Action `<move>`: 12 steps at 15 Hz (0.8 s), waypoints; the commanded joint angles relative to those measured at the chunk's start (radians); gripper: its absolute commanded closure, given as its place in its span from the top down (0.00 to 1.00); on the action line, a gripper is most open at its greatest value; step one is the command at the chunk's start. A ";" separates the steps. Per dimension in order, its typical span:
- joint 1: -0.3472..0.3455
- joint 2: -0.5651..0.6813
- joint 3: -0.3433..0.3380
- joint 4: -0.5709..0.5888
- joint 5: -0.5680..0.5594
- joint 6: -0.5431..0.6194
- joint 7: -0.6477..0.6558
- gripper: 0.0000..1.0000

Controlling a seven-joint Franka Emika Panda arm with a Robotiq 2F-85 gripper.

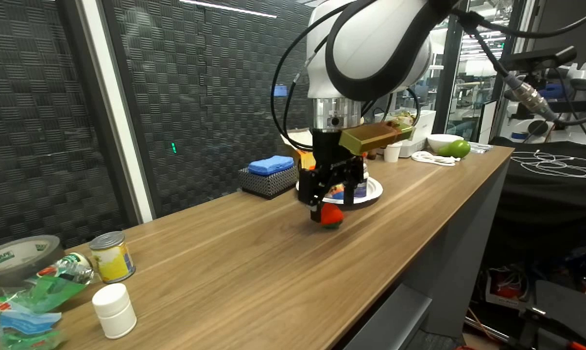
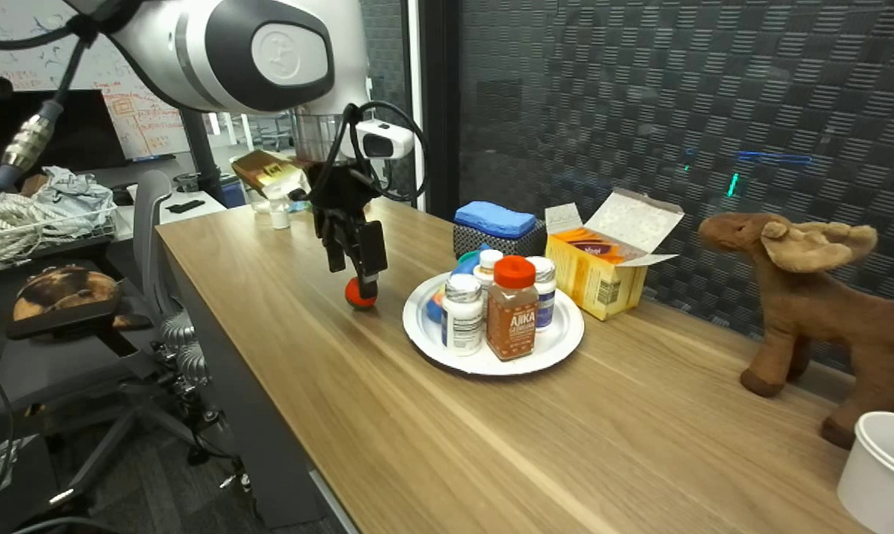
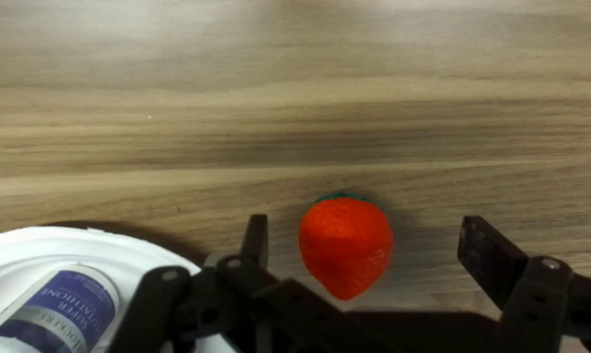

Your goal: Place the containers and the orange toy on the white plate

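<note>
Since the orange toy (image 3: 345,242) on the tabletop (image 2: 432,430) near the white plate (image 2: 558,334) is probably light and squeezable, the jaws, spread wide on either side, should pinch its broad middle gently.

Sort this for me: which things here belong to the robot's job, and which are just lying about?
For the job:
white plate
white bottles and red-lidded jar, on the plate, probably the containers
red-orange toy, not yet on the plate
gripper, open

Just lying about, it seems:
toy moose
yellow box
blue pad
roll of tape
yellow-labelled can
</note>
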 commanded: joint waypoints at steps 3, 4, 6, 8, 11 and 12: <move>0.004 0.050 -0.001 0.043 0.035 0.048 -0.072 0.76; 0.006 0.054 -0.004 0.047 0.024 0.062 -0.071 0.70; 0.009 0.050 -0.007 0.051 0.017 0.065 -0.067 0.54; 0.010 0.027 -0.008 0.046 0.019 0.040 -0.057 0.37; 0.016 -0.016 -0.015 0.022 -0.013 0.026 -0.036 0.17; 0.017 -0.029 -0.016 0.017 -0.023 0.020 -0.032 0.09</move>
